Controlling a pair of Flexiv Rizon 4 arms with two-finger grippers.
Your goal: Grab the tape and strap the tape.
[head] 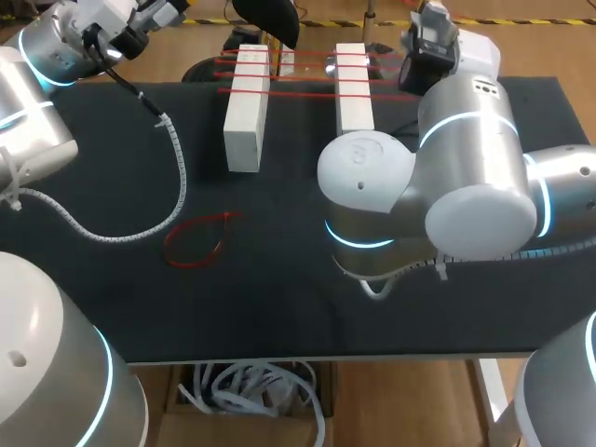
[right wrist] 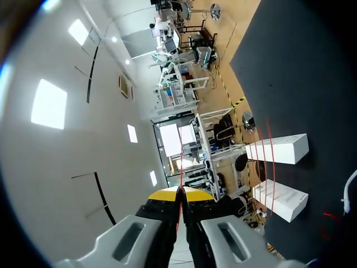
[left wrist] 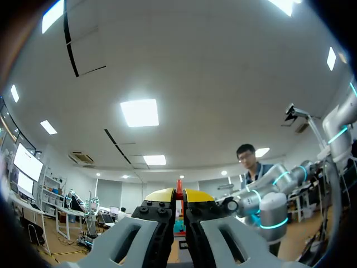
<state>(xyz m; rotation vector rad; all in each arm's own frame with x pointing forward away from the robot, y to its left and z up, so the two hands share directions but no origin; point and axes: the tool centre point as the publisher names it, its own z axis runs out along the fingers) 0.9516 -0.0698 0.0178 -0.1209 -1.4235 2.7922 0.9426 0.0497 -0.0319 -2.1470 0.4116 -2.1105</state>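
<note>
Tape (head: pixel 298 78) stretched in red strands across two white blocks (head: pixel 244 121), one strand pinched between right gripper (right wrist: pixel 179 194) tips. Loose red loop (head: pixel 198 239) lying nearer on black table (head: pixel 279 307). Left gripper (left wrist: pixel 178 195) fingers pressed together, up by far left corner.

Red tape (head: pixel 250 91) across white blocks (head: pixel 244 130), black table (head: pixel 279 307)

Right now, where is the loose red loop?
Head view: the red loop lies on the table, left of middle, nearer me than the left white block, beside the white cable.
</note>
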